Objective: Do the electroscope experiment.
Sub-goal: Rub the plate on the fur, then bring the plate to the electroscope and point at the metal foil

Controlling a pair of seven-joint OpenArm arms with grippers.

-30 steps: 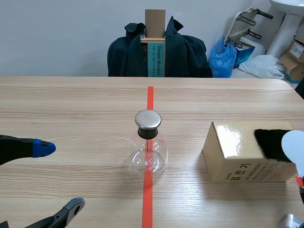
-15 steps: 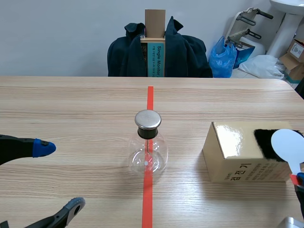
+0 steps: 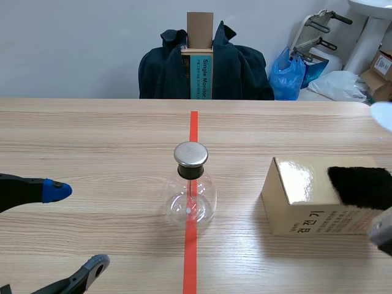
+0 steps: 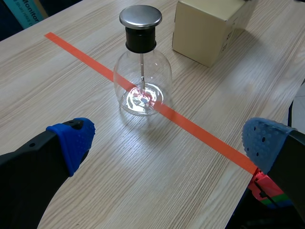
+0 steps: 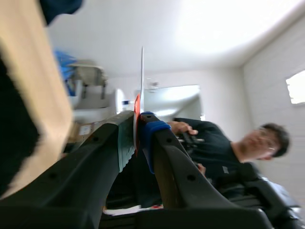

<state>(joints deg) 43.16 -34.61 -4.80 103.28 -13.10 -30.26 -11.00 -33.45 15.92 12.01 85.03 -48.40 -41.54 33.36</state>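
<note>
Ahead of the wide-open left claw (image 4: 169, 143) stands the electroscope (image 4: 141, 71); right claw (image 5: 136, 136) pinches a white disc (image 3: 384, 114).

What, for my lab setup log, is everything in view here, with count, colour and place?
clear glass flask electroscope with metal cap: one, clear and silver, mid-table on the orange-red tape line
glossy tan cardboard box: one, tan, table's right side
black fuzzy pad: one, black, on top of the box
thin white disc: one, white, gripped by the right hand
light wooden table: one, pale wood, under everything
dark jacket: one, dark, draped behind the table
blue plastic bag: one, blue, behind the table at right
person: one, dark top, beyond the right hand
left hand: black, blue pads, open, near the flask
right hand: black, shut on the disc
</note>
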